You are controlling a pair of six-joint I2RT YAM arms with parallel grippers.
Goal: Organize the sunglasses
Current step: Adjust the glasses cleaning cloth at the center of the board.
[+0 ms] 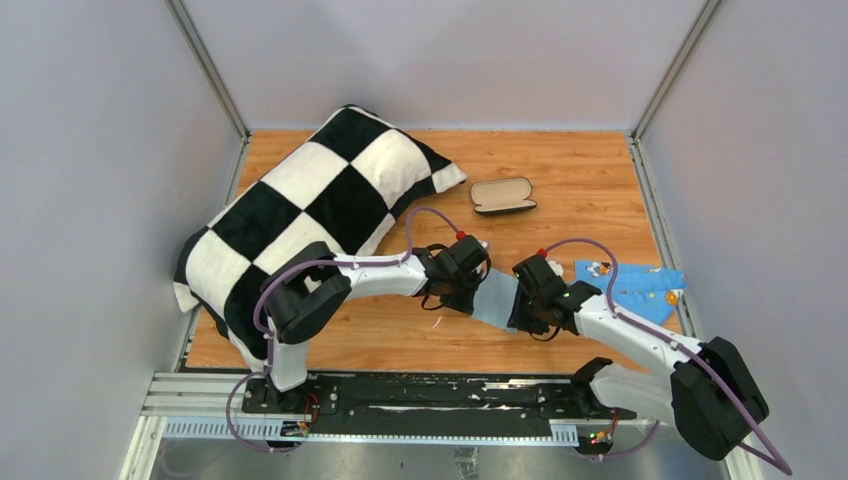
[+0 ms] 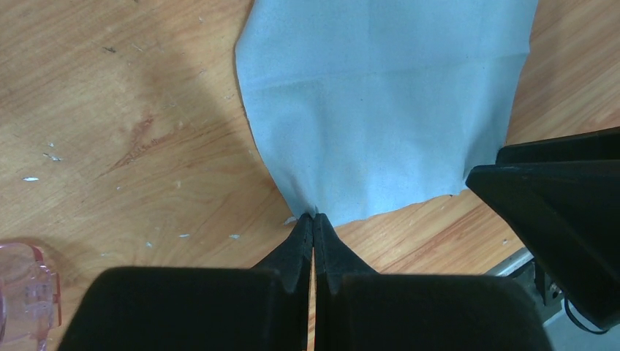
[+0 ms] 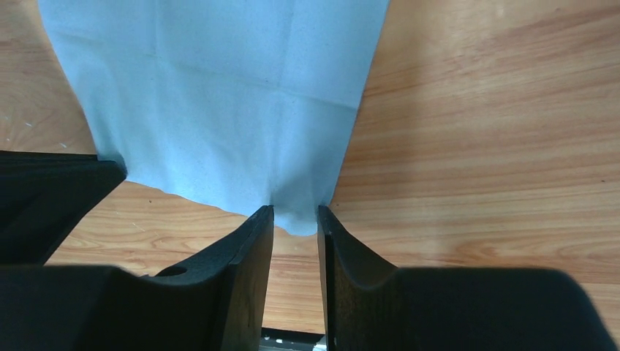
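Wood-grain tabletop [image 2: 110, 110] carries a square-creased light blue cloth [image 1: 495, 297] between your two arms. Your left gripper [image 2: 313, 218] has its fingers pressed together on the cloth's near edge. Your right gripper [image 3: 295, 213] stands slightly apart around a corner. The translucent pink sunglasses [image 2: 25, 296] lie beside the left gripper, cut off by the frame edge. Farther back sit an open dark oval glasses case [image 1: 503, 195] and a black-and-white checked pillow [image 1: 310, 205]. Prints on the blue patterned fabric [image 1: 630, 285] are too small to read.

**Wood, cloth and plastic**

The table [image 2: 146, 110] is varnished wood with a soft sheen, scuffed and flecked. The cloth [image 2: 380, 95] is matt, fine-woven fabric, creased by folds. The fingers [image 3: 248, 256] are matt black plastic, faintly grainy. The sunglasses [image 2: 25, 292] are glossy translucent plastic. The pillow [image 1: 310, 200] looks plush; the rail [image 1: 190, 403] is bare metal.
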